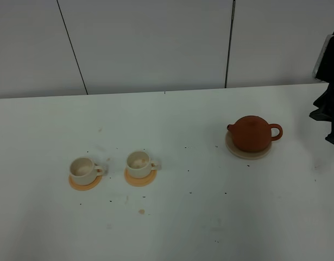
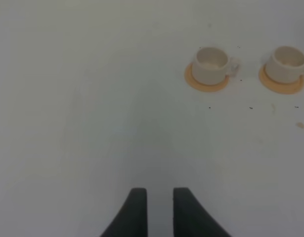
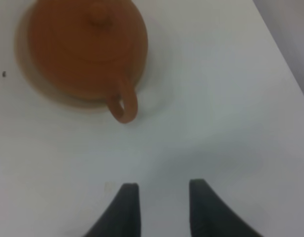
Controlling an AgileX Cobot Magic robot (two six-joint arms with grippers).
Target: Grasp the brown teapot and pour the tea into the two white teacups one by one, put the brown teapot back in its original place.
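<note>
- Reddish-brown clay takes the eye first: the brown teapot (image 1: pixel 254 134) sits squarely on the pale beige disc (image 1: pixel 248 156), lid on, toward the right of the white table (image 1: pixel 183 228) in the high view.
- Its short spout aims toward the cups, and its loop handle points toward the table's right edge, where the dark right arm (image 1: pixel 331 103) looms.
- From the wrist, the right gripper (image 3: pixel 162 190) hangs over bare table just short of that handle. Its fingers are slightly apart, with nothing between them and nothing touched.
- Across the table, well apart from the pot, two cups stand side by side: the outer teacup (image 1: pixel 84 170) and the inner teacup (image 1: pixel 139 164), the inner one nearer the teapot.
- Each is upright on its own round mat, the outer orange coaster (image 1: pixel 84 186) and the inner orange coaster (image 1: pixel 139 181).
- Both small side handles stick out on the teapot side.
- The cup insides look pale with a faint brownish tinge, and it cannot be told whether tea is in them.
- The left gripper (image 2: pixel 159 193) hovers over plain tabletop, well short of the cups. Its fingers stand a narrow gap apart and grip nothing.
- A small brownish spot (image 1: pixel 141 211) marks the table in front of the inner teacup, among scattered dark specks.
</note>
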